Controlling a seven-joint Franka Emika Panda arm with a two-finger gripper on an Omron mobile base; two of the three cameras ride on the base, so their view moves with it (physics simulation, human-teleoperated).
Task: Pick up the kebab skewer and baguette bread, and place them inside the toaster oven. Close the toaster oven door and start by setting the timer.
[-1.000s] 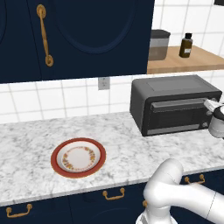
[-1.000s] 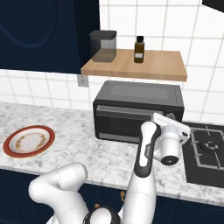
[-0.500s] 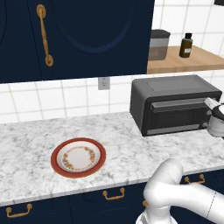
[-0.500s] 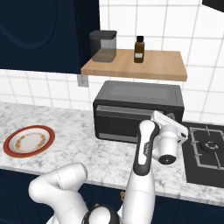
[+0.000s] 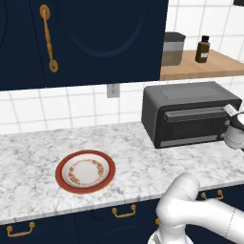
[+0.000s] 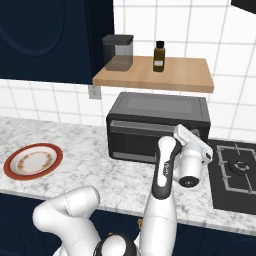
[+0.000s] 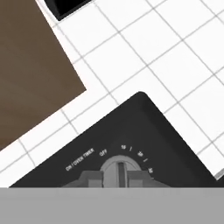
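While the marble worktop [image 5: 143, 157] runs under dark blue wall cabinets [image 5: 86, 38] and a white tiled wall, a red-rimmed plate [image 5: 85, 171] sits near its front edge toward the left end, with nothing on it. Further right, against the back wall, stands the toaster oven [image 5: 186, 114], dark grey and boxy, and the toaster oven door [image 6: 142, 142] is shut flat against its front, bar handle along the top. Above it a wooden shelf [image 6: 155, 75] carries a dark lidded canister [image 6: 118, 51] and a small brown bottle [image 6: 159, 55]. Right of the oven, a black hob [image 6: 235, 175] is set into the worktop. I cannot see the kebab skewer or the baguette bread from where I stand. At the right end of the oven's front, the gripper [image 7: 119, 178] is up against the knob panel. Seen along the hand, its fingertips [image 7: 92, 179] sit narrow on either side of the timer knob [image 7: 120, 168], pinching the knob's raised ridge, with OFF and minute marks printed in an arc above.
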